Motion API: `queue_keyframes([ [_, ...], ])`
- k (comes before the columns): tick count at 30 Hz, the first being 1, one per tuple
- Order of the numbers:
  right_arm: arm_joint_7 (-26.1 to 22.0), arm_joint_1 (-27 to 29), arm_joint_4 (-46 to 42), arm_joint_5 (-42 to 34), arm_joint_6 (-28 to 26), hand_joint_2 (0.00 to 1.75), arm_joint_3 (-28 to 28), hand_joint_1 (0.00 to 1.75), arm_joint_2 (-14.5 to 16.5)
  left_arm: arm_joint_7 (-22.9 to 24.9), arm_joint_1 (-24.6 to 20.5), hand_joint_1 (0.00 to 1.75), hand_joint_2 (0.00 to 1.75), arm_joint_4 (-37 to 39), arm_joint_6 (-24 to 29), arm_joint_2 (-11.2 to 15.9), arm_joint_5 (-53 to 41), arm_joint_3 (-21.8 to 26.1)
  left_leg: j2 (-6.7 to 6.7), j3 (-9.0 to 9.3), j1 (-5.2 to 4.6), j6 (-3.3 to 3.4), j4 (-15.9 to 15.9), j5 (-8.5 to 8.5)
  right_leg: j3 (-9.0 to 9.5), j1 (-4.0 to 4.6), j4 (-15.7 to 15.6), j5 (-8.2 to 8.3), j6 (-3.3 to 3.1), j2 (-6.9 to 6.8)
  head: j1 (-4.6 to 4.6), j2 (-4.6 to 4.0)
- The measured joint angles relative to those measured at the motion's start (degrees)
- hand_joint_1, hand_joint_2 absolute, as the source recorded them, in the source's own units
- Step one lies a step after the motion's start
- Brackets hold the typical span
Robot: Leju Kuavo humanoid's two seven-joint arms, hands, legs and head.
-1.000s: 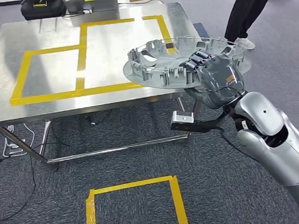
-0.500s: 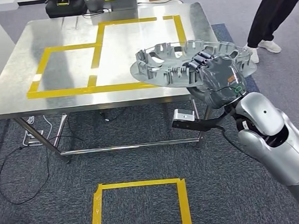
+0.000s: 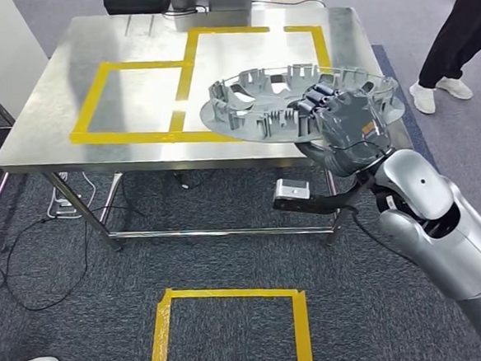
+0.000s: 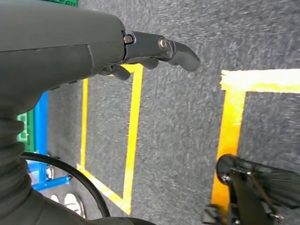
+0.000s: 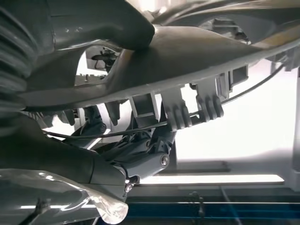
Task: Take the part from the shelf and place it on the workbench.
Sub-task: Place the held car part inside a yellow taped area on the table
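One part [image 3: 282,103], grey ribbed disc, gripped at near rim by right hand [image 3: 347,128], held flat above desk [image 3: 59,119] front-right edge; taped squares lie forward-left. Left hand [image 4: 106,42] hangs empty, fingers apart.

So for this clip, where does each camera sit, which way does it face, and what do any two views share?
Head view: high on the body, looking forward and down at the steel workbench; right hand grips the grey round part.
Left wrist view: behind the left hand, facing the carpet with yellow tape.
Right wrist view: behind the right hand, looking up at the part's underside.
Shared: head and right wrist views both show the held part.
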Motion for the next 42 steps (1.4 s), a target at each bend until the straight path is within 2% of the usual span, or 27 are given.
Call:
queue_keyframes([
  [1, 0.0, 0.1, 0.0, 0.1, -0.1, 1.75, 0.0, 1.75, 0.0, -0.3, -0.1, 0.00, 1.75, 0.0, -0.1, 0.0, -0.1, 0.0, -0.12, 0.12, 0.10, 0.27, -0.1, 0.04, -2.46, -0.04, 4.6, -1.91, 0.19, 0.70, 0.08, 0.00],
  [2, 0.0, 0.2, 0.0, 0.2, -0.2, 1.75, 0.0, 1.75, 0.0, -0.6, -0.1, 0.00, 1.75, 0.0, -0.3, -0.1, -0.2, 0.0, -0.24, 0.14, 0.08, 0.31, -0.1, 0.01, -4.02, -0.03, 7.3, -2.47, 0.27, 0.82, 0.08, 0.00],
  [3, 0.1, 0.3, 0.0, 0.4, -0.3, 1.75, 0.0, 1.75, 0.0, -0.9, -0.1, 0.00, 1.75, 0.0, -0.5, -0.1, -0.3, 0.0, -0.39, 0.19, 0.08, 0.31, -0.1, -0.02, -4.44, -0.04, 7.6, -1.69, 0.30, 0.86, 0.09, -0.01],
  [4, 0.3, 0.4, 0.0, 0.6, -0.4, 1.75, 0.0, 1.75, 0.0, -1.3, -0.1, 0.00, 1.75, 0.0, -0.7, -0.1, -0.4, 0.0, -0.56, 0.24, 0.10, 0.28, -0.1, -0.06, -3.80, -0.05, 5.7, 0.03, 0.27, 0.86, 0.10, -0.01],
  [5, 0.4, 0.4, 0.0, 0.9, -0.5, 1.75, -0.1, 1.75, 0.0, -1.7, -0.1, 0.00, 1.75, 0.0, -0.9, -0.1, -0.5, 0.0, -0.73, 0.30, 0.13, 0.18, 0.0, -0.15, -2.12, -0.09, 1.8, 2.43, 0.23, 0.86, 0.10, -0.01],
  [7, 0.8, 0.4, 0.0, 1.5, -0.9, 1.75, -0.3, 1.75, 0.0, -2.2, -0.1, 0.00, 1.75, 0.0, -1.3, -0.1, -0.6, 0.0, -1.01, 0.15, 0.00, -0.23, 0.4, -0.38, 1.48, -0.08, -5.5, 5.21, 0.02, 1.03, 0.07, 0.00],
  [8, 0.9, 0.4, 0.0, 1.8, -1.3, 1.75, -0.5, 1.75, 0.0, -2.4, -0.1, 0.00, 1.75, 0.0, -1.4, -0.1, -0.6, 0.0, -1.10, -0.01, -0.08, -0.50, 0.6, -0.42, 2.54, -0.04, -7.5, 5.65, -0.16, 1.13, 0.08, 0.00],
  [11, 1.0, 0.5, 0.0, 2.4, -1.9, 1.75, -0.8, 1.75, 0.0, -2.6, 0.0, 0.00, 1.75, 0.0, -1.7, 0.1, -0.6, 0.0, -1.17, -0.20, -0.13, -1.23, 0.7, -0.43, 2.91, 0.01, -8.1, 5.51, -1.02, 1.15, 0.07, 0.00],
  [12, 1.1, 0.5, 0.0, 2.5, -2.0, 1.75, -0.9, 1.75, 0.0, -2.7, 0.0, 0.00, 1.75, 0.0, -1.8, 0.1, -0.6, 0.0, -1.03, -0.39, -0.11, -1.52, 1.2, -0.93, 3.04, -0.09, -8.2, 5.54, -1.38, 1.05, -0.04, 0.00],
  [14, 1.3, 0.5, 0.0, 2.8, -2.1, 1.75, -1.1, 1.75, 0.0, -3.0, 0.0, 0.00, 1.75, 0.0, -1.9, 0.2, -0.8, 0.0, -0.64, -2.17, 0.04, -2.14, 5.5, -3.51, 3.27, -0.28, -8.4, 5.58, -2.05, 0.79, -0.20, 0.00],
  [16, 1.4, 0.6, 0.0, 3.0, -2.3, 1.75, -1.2, 1.75, 0.0, -3.2, 0.0, 0.00, 1.75, 0.0, -2.0, 0.2, -1.0, 0.0, -0.44, -5.61, 0.20, -2.55, 13.2, -6.94, 3.32, -0.24, -8.4, 5.50, -2.35, 0.68, -0.28, 0.00],
  [17, 1.5, 0.7, 0.0, 3.1, -2.4, 1.75, -1.2, 1.75, 0.0, -3.3, 0.1, 0.00, 1.75, 0.0, -2.0, 0.2, -1.0, 0.0, -0.44, -6.92, 0.24, -2.62, 16.1, -7.78, 3.37, -0.22, -8.4, 5.48, -2.39, 0.67, -0.28, 0.00],
  [18, 1.5, 0.8, 0.0, 3.2, -2.4, 1.75, -1.2, 1.75, 0.0, -3.4, 0.1, 0.00, 1.75, 0.0, -2.1, 0.2, -1.1, 0.0, -0.44, -7.35, 0.24, -2.60, 17.0, -7.48, 3.44, -0.21, -8.4, 5.45, -2.40, 0.67, -0.29, 0.00],
  [19, 1.4, 0.9, 0.0, 3.2, -2.5, 1.75, -1.2, 1.75, 0.0, -3.5, 0.1, 0.00, 1.75, 0.0, -2.2, 0.3, -1.1, 0.0, -0.43, -6.72, 0.24, -2.49, 15.6, -6.09, 3.57, -0.19, -8.4, 5.41, -2.39, 0.68, -0.28, 0.00],
  [21, 1.4, 0.9, 0.0, 3.2, -2.5, 1.75, -1.2, 1.75, 0.0, -3.7, 0.0, 0.00, 1.75, 0.0, -2.3, 0.3, -1.1, 0.0, -0.35, -3.23, 0.14, -1.97, 8.2, -2.08, 3.89, -0.13, -8.4, 5.24, -2.24, 0.69, -0.27, 0.00],
  [22, 1.4, 0.9, 0.0, 3.3, -2.5, 1.75, -1.3, 1.75, 0.0, -3.8, 0.0, 0.00, 1.75, 0.0, -2.3, 0.3, -1.2, 0.0, -0.28, -1.56, 0.02, -1.66, 4.6, -0.81, 3.95, -0.03, -8.4, 5.15, -2.06, 0.71, -0.26, 0.00],
  [24, 1.4, 0.9, 0.0, 3.3, -2.6, 1.75, -1.3, 1.75, 0.0, -3.9, -0.1, 0.00, 1.75, 0.0, -2.3, 0.4, -1.2, 0.0, -0.15, 0.02, -0.25, -1.24, 1.0, -0.34, 3.84, 0.12, -8.4, 5.10, -1.53, 0.68, -0.21, 0.00],
  [27, 1.5, 1.0, -0.1, 3.4, -2.7, 1.75, -1.4, 1.75, 0.0, -4.0, 0.0, 0.00, 1.75, 0.0, -2.3, 0.4, -1.2, 0.0, -0.18, 0.28, -0.14, -0.58, 0.2, -0.30, 3.52, 0.00, -8.3, 4.74, -0.55, 0.59, -0.15, 0.00],
  [29, 1.4, 0.9, -0.1, 3.4, -2.7, 1.75, -1.4, 1.75, 0.1, -4.2, 0.0, 0.00, 1.75, 0.0, -2.3, 0.4, -1.3, 0.0, -0.18, 0.55, 0.13, 0.06, -0.4, -0.04, 1.77, -0.04, -4.7, 2.46, -0.14, 0.72, -0.03, 0.00],
  [31, 1.4, 1.0, -0.2, 3.4, -2.8, 1.75, -1.4, 1.75, 0.1, -4.3, -0.1, 0.00, 1.75, 0.0, -2.4, 0.4, -1.3, 0.0, -0.21, 0.55, 0.09, 0.34, -0.4, -0.07, -1.80, -0.04, 2.8, -0.96, 0.06, 0.84, 0.08, 0.00],
  [32, 1.3, 1.1, -0.2, 3.4, -2.8, 1.75, -1.4, 1.75, 0.1, -4.3, -0.1, 0.00, 1.75, 0.0, -2.4, 0.4, -1.3, 0.0, -0.24, 0.57, 0.08, 0.38, -0.3, -0.10, -3.44, -0.04, 6.0, -1.93, 0.15, 0.86, 0.09, 0.00],
  [33, 1.3, 1.1, -0.2, 3.4, -2.9, 1.75, -1.4, 1.75, 0.1, -4.3, -0.1, 0.00, 1.75, 0.0, -2.6, 0.3, -1.4, 0.0, -0.29, 0.58, 0.08, 0.40, -0.3, -0.13, -4.32, -0.04, 7.5, -1.85, 0.22, 0.86, 0.11, 0.00],
  [34, 1.3, 1.1, -0.2, 3.4, -2.9, 1.75, -1.4, 1.75, 0.1, -4.3, -0.1, 0.00, 1.75, 0.0, -2.8, 0.3, -1.5, 0.0, -0.37, 0.60, 0.09, 0.36, -0.3, -0.18, -4.07, -0.05, 6.6, -0.60, 0.24, 0.86, 0.12, 0.00],
  [35, 1.4, 1.1, -0.2, 3.4, -2.9, 1.75, -1.5, 1.75, 0.1, -4.3, -0.1, 0.00, 1.75, 0.0, -2.9, 0.3, -1.5, 0.0, -0.46, 0.64, 0.12, 0.28, -0.2, -0.25, -2.85, -0.07, 3.7, 1.39, 0.20, 0.86, 0.13, 0.00],
  [37, 1.4, 1.0, -0.2, 3.4, -2.9, 1.75, -1.5, 1.75, 0.1, -4.3, -0.1, 0.00, 1.75, 0.0, -3.0, 0.3, -1.6, 0.0, -0.61, 0.55, 0.04, -0.12, 0.2, -0.53, 0.85, -0.07, -4.2, 4.74, 0.05, 0.88, 0.16, 0.00],
  [39, 1.3, 1.0, -0.2, 3.5, -3.0, 1.75, -1.6, 1.75, 0.1, -4.3, -0.1, 0.00, 1.75, 0.0, -3.1, 0.3, -1.7, 0.0, -0.69, 0.25, -0.18, -0.61, 0.6, -0.65, 2.87, 0.01, -7.9, 5.43, -0.30, 0.96, 0.13, 0.00],
  [42, 1.3, 1.2, -0.2, 3.5, -3.1, 1.75, -1.6, 1.75, 0.1, -4.3, 0.0, 0.00, 1.75, 0.0, -3.1, 0.4, -1.9, 0.0, -0.66, 0.09, -0.26, -1.21, 0.9, -0.89, 3.10, -0.08, -8.1, 5.35, -1.10, 0.97, 0.05, 0.00],
])
